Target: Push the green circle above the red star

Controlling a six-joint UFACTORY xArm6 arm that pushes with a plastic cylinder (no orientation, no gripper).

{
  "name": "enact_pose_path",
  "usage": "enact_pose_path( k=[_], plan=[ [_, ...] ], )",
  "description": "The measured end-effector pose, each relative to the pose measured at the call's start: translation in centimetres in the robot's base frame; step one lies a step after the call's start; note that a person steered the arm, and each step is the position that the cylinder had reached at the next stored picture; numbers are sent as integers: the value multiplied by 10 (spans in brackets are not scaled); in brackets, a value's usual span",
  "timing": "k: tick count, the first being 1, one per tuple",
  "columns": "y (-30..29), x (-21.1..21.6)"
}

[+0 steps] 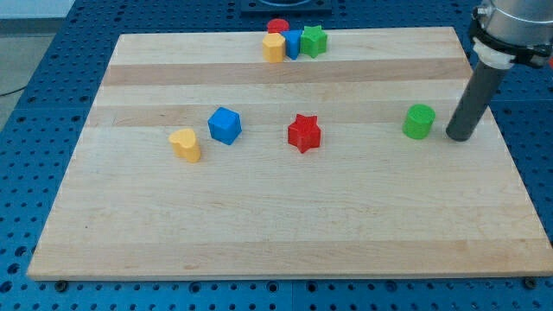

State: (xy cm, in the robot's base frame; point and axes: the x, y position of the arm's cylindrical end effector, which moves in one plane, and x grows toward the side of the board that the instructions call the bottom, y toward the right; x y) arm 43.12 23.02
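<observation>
The green circle [418, 121] stands on the wooden board [285, 225] at the view's right. The red star [304, 132] lies near the board's middle, well to the left of the green circle. My tip [460, 136] rests on the board just right of the green circle, a small gap apart from it. The dark rod rises from the tip toward the view's upper right.
A blue cube [225, 125] and a yellow heart [185, 144] lie left of the red star. At the view's top edge sits a cluster: a red circle [277, 27], a yellow block [274, 47], a blue block [292, 42] and a green star [314, 40].
</observation>
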Motion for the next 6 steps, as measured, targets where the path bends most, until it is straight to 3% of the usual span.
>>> enact_pose_path(
  k=[2, 6],
  plan=[
    [-25, -16],
    [-139, -18]
  ],
)
